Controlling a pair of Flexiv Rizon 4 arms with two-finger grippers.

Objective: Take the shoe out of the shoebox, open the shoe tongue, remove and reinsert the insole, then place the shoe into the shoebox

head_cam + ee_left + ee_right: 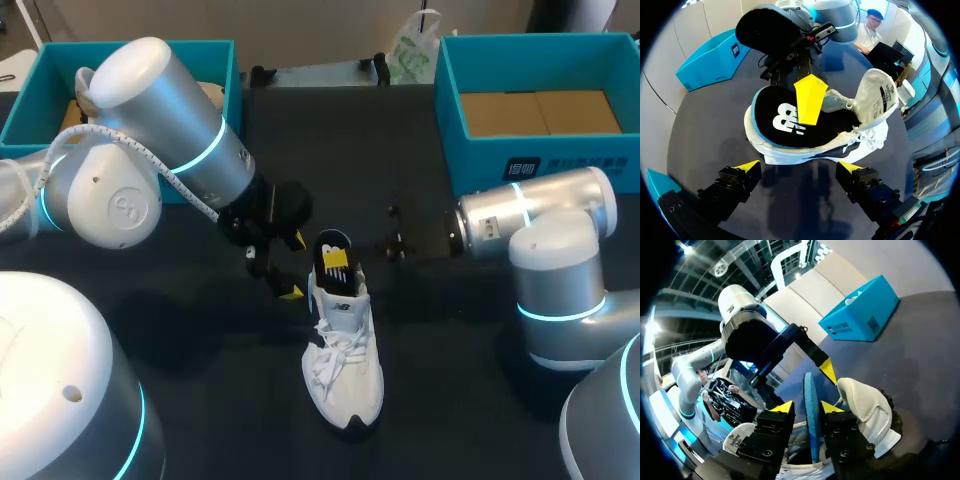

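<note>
I have the shoe (pixel 343 365) mid-tabletop (pixel 450 400), with the insole (pixel 334 258) upright in its heel, my right pincer (pixel 807 407) closing on it. My left pincer (pixel 280 270) is just left of it. Left shoebox (pixel 215 50) and right shoebox (pixel 540 160) stand behind.

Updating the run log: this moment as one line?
insole: partly out of shoe | right end effector: closing on insole | left end effector: open, beside shoe heel

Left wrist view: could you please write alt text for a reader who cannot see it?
The right gripper is closing on a black insole partly lifted out of a white shoe on the dark table. Its tongue is folded back, and the open left gripper sits close beside the shoe.
</note>
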